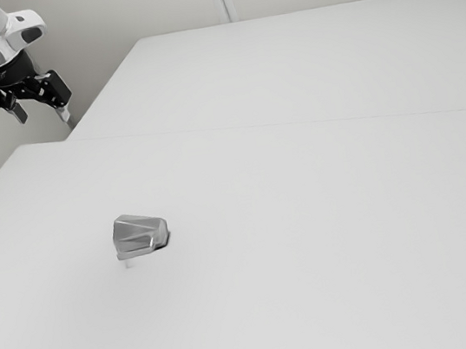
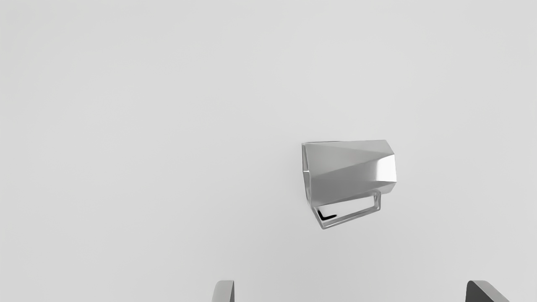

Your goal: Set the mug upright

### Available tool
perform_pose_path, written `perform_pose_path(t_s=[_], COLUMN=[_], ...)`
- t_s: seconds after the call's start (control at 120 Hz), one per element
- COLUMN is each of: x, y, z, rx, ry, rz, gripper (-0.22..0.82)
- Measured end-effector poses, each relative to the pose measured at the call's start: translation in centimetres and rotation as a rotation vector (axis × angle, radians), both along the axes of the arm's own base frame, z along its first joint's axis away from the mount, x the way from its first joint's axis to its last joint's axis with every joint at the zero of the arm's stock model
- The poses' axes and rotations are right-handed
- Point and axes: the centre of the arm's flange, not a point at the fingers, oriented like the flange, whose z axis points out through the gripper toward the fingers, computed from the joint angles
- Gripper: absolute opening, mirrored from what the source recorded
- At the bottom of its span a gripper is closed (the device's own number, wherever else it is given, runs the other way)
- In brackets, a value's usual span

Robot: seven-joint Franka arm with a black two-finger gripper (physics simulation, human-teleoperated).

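The mug (image 1: 139, 234) lies on its side on the counter (image 1: 316, 259), its handle (image 2: 351, 218) on the side toward the gripper (image 1: 43, 120). The gripper hangs well apart from the mug, toward the exterior view's left, fingers spread wide. Beyond the mug is another white surface (image 1: 313, 66).
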Motion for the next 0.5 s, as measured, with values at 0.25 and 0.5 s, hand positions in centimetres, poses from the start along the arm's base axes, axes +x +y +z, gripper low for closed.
perform_pose_path(t_s=[0.25,0.5], x=[-0.1,0.0], y=[1.2,5.4], z=[-2.1,-8.3], rx=[-0.009,-0.213], ry=[0.032,0.094], rz=[0.023,0.147], gripper=[0.60,0.60])
